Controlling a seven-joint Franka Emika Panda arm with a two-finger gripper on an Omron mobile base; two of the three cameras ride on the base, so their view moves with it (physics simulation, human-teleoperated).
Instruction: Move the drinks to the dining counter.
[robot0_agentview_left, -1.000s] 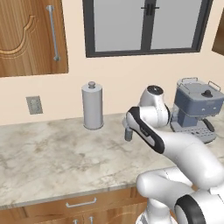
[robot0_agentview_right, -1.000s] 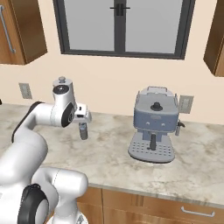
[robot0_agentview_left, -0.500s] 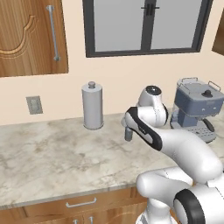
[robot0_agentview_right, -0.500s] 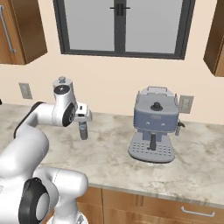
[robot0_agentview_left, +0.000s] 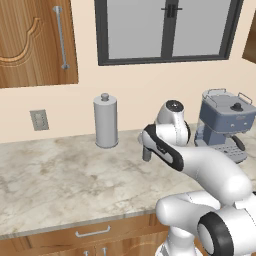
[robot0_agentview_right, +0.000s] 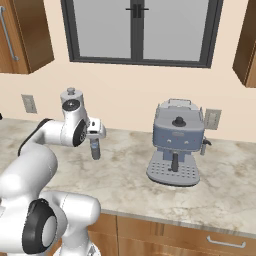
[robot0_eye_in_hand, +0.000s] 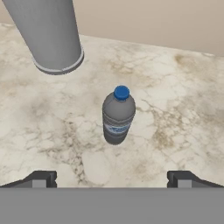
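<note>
The water bottle (robot0_eye_in_hand: 118, 116) is small, clear grey-blue, with a blue cap and a pale label band round its middle. It stands upright on the marble counter (robot0_eye_in_hand: 175, 100) beneath the window (robot0_agentview_left: 170, 30), near the tall grey canister (robot0_eye_in_hand: 48, 35) but not touching it. In the hand view the bottle sits centred ahead of the gripper (robot0_eye_in_hand: 112, 179), whose two dark finger tips stand wide apart with nothing between them, the bottle well clear of both. From the left base view the same bottle (robot0_agentview_left: 146, 153) shows as a short grey shape just below the bent arm, partly hidden by it, with the canister (robot0_agentview_left: 105, 121) to its left and a blue-grey coffee machine (robot0_agentview_left: 222, 125) to its right. The right base view shows the bottle (robot0_agentview_right: 94, 148) under the hand, the coffee machine (robot0_agentview_right: 177, 142) well apart from it, and the canister's knob (robot0_agentview_right: 71, 91) peeking over the arm.
</note>
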